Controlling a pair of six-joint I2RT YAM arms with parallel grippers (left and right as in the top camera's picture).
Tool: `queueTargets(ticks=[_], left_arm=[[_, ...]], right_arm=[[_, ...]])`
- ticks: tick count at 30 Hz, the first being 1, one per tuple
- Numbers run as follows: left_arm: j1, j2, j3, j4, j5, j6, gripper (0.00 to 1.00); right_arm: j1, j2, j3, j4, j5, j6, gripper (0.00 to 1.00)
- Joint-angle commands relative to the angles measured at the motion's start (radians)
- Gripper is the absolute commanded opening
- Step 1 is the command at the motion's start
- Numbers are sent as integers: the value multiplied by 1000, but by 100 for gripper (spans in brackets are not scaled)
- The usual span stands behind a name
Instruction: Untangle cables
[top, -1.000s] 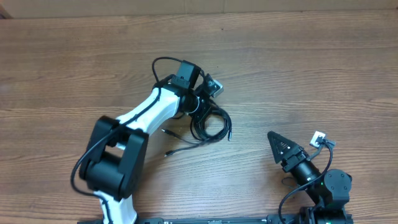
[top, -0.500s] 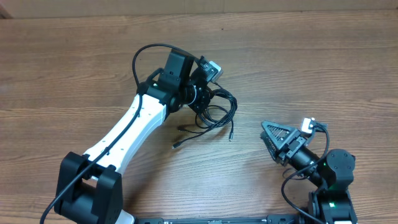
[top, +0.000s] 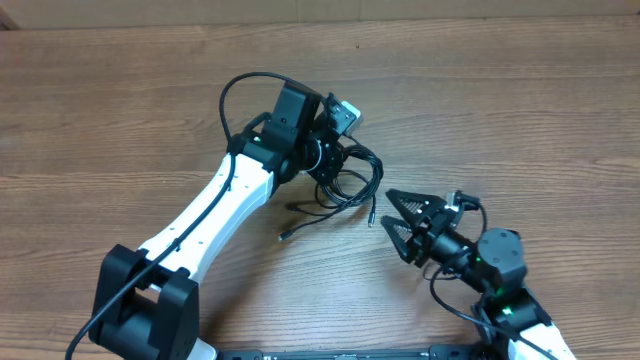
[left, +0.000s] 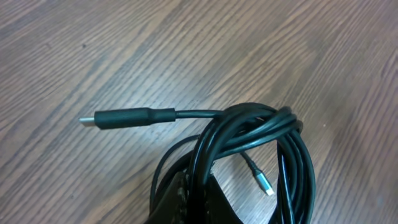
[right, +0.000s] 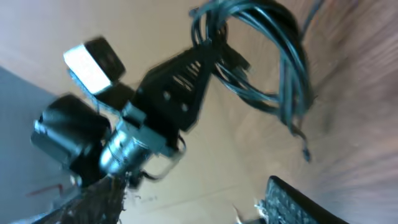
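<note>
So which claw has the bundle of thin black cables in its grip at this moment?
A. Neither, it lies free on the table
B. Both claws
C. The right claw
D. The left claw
D: the left claw is shut on the bundle of thin black cables, while the right claw stands open with nothing between its fingers.

We see the cables (top: 352, 180) as a bunch of thin black cords, wound into several overlapping loops and pinched at one side in the left gripper (left: 196, 186). From the bundle one long black plug (left: 124, 117) with a bare metal tip juts out sideways. A smaller silver-tipped plug (left: 262, 185) shows through the loops. Two loose ends (top: 287, 233) hang above the wooden tabletop (top: 120, 120).
</note>
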Motion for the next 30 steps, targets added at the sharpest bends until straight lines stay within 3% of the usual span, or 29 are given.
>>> queueTargets(ticks=[1, 5, 13, 20, 30], left_arm=[[-29, -20, 21, 0, 3, -16, 4], [-59, -20, 21, -2, 3, -15, 4], [-73, -20, 21, -21, 3, -10, 4], [-73, -21, 21, -74, 35, 23, 4], [-72, -62, 21, -82, 254, 74, 4]], right_arm=[[43, 80, 20, 97, 174, 87, 65], [45, 199, 20, 210, 182, 156, 58], [45, 397, 20, 299, 237, 241, 56], [44, 422, 20, 329, 306, 241, 52], [44, 422, 20, 313, 315, 241, 45]])
